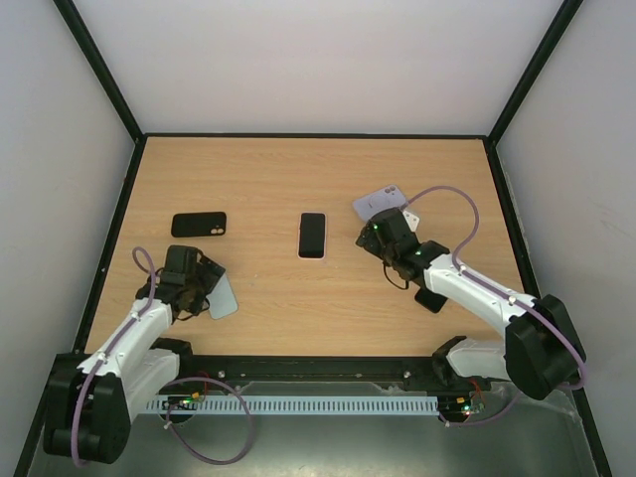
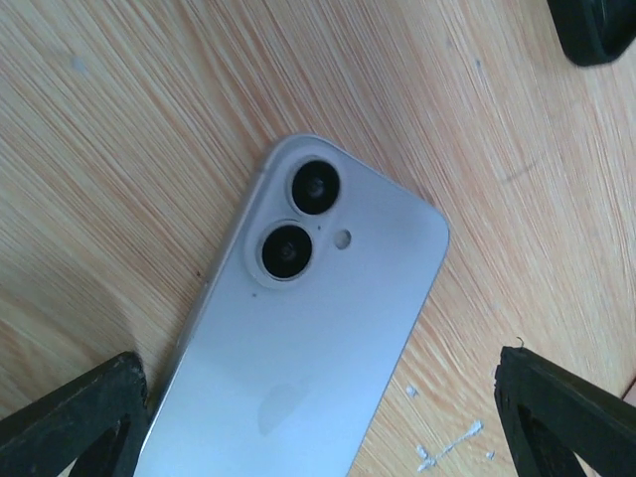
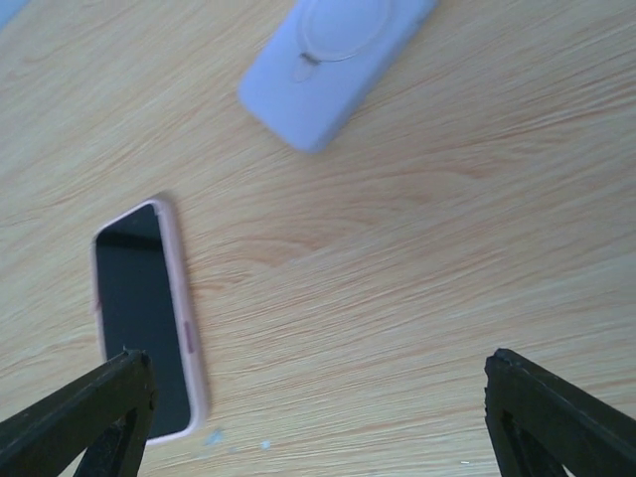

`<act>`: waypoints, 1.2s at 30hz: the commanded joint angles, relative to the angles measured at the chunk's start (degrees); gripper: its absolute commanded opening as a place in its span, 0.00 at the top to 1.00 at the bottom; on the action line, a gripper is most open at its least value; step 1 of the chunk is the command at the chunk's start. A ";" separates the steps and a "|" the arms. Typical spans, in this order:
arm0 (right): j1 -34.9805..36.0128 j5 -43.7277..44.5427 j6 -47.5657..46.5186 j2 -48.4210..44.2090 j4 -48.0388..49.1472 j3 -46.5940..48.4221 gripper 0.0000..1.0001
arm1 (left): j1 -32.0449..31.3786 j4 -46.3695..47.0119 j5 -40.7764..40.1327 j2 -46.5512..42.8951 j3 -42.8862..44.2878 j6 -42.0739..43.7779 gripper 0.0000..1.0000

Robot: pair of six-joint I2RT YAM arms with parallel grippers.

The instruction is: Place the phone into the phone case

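On a wood-grain table point(image 1: 298, 174) rimmed by a black frame point(image 1: 318, 135) and closed in by white walls point(image 1: 298, 60), two arms reach out from the near edge. Toward the left rail, the left gripper point(image 2: 316, 363) hangs over a blue phone point(image 2: 298, 348), jaws apart, with one finger point(image 2: 70, 422) on each side of the phone and neither visibly touching it. The phone lies back up on the wood with its twin lenses showing, and a few white flecks point(image 2: 447, 445) lie just beside it. A black case point(image 1: 199, 224) lies flat just beyond, apart from the phone and near the left rail; whether anything sits inside it cannot be told. At mid-table a pink-rimmed phone point(image 1: 313, 236) lies screen up, seated in its rim, well apart from both rails. To its right, the right gripper point(image 3: 316, 368) hovers over bare wood, jaws likewise spread and holding nothing. A lilac case point(image 3: 333, 70) with a ring on its back lies just past it, face down, its contents hidden. Open wood runs across the whole far strip of the table, between the middle phone and the near edge, and along the right rail beyond the right arm.
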 commanded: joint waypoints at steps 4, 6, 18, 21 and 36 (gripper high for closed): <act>-1.94 13.07 0.23 1.62 -10.99 1.42 0.11 | -4.20 -4.02 -4.43 -1.48 1.24 -1.49 0.05; -3.67 13.74 0.00 2.91 -11.98 1.61 0.11 | -4.66 -4.89 -6.45 -1.58 1.96 -0.45 0.05; -11.39 10.29 0.65 10.38 -6.53 8.30 0.11 | -5.66 -6.82 -10.77 1.24 6.82 9.47 0.01; -11.39 9.61 3.54 15.74 -6.34 13.51 0.11 | -5.86 -6.97 -10.23 0.66 7.62 10.97 0.01; -12.06 7.20 16.45 45.62 -16.55 42.49 0.09 | -7.20 -4.50 -1.46 -7.03 7.00 14.24 0.01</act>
